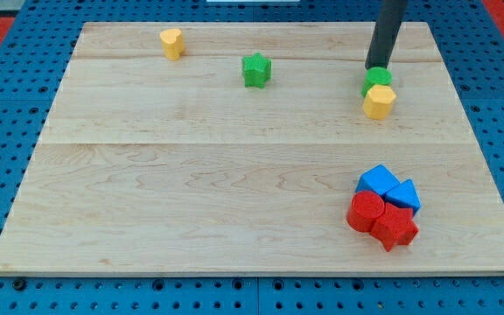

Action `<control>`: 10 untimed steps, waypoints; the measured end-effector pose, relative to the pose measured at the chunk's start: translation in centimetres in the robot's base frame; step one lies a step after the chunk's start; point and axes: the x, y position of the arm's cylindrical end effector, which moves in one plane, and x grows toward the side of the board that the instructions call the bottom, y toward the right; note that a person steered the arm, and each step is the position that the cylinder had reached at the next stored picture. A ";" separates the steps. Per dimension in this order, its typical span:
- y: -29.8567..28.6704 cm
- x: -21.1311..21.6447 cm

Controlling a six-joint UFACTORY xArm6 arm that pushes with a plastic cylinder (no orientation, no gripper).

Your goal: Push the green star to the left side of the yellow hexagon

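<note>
The green star (256,70) lies on the wooden board (191,175) near the view's top, left of centre-right. The yellow hexagon (379,101) sits far to its right, touching a green round block (377,80) just above it. My tip (377,67) stands at the top edge of that green round block, at the rod's lower end. The tip is well to the right of the green star and apart from it.
A yellow heart-like block (172,42) lies at the view's top left. At the lower right a cluster holds two blue blocks (388,188), a red cylinder (366,211) and a red star-like block (395,227). Blue pegboard surrounds the board.
</note>
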 end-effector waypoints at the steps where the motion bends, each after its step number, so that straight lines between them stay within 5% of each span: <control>1: -1.4 -4.2; 3: -17.3 -8.7; 5: -17.3 -0.8; 7: -19.2 1.1; 8: -13.4 2.7; 10: -17.3 6.4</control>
